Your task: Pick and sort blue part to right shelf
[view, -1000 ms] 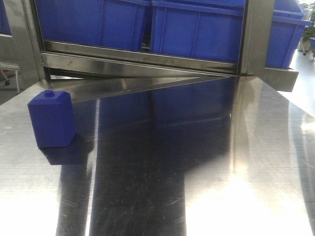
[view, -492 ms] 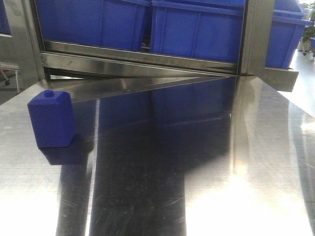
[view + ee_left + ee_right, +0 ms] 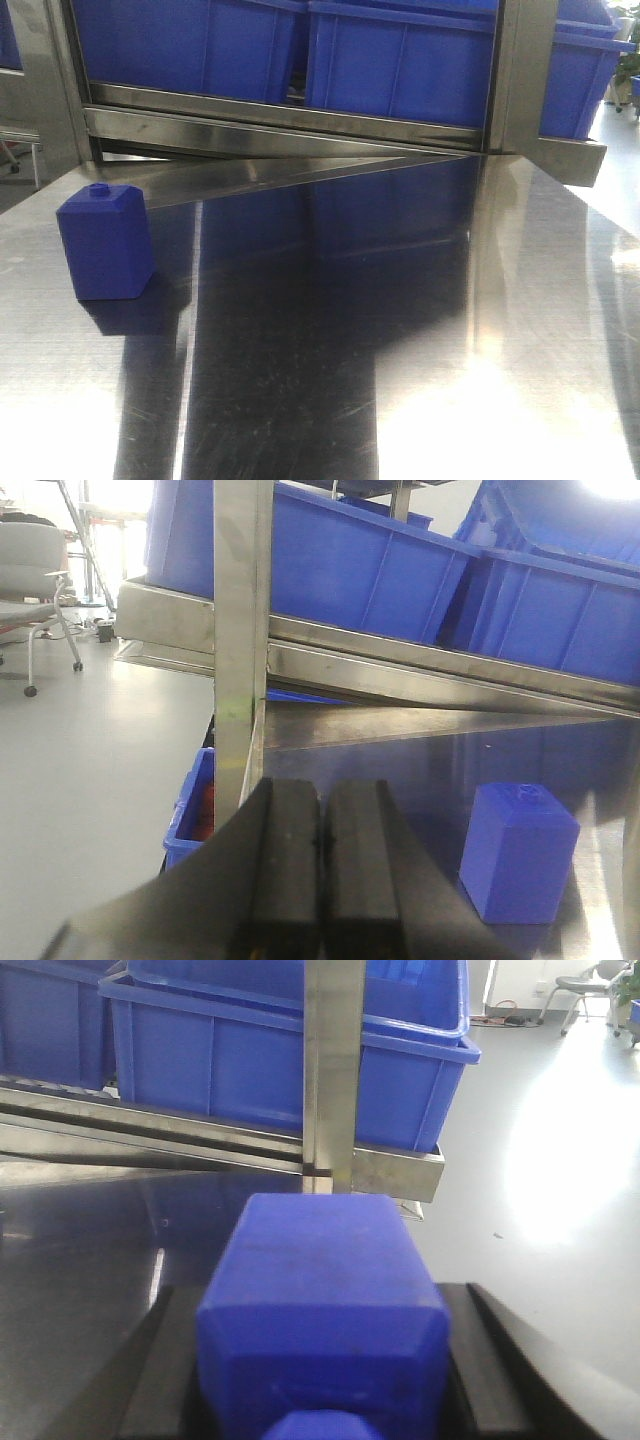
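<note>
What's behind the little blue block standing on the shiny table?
Behind the block stands the steel shelf, carrying big blue bins. Their walls hide whatever is inside.

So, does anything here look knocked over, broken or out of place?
Nothing stands out. The block stands upright on the table, the bins sit in the shelf, and the right claw grips the blue part squarely. No spills or damage show, only fine scratches on the table.

No readable text, labels, brands or numbers in any view. Bins [image 3: 400, 60], blue part [image 3: 320, 1300], table [image 3: 420, 350]: plain surfaces, nothing legible.
</note>
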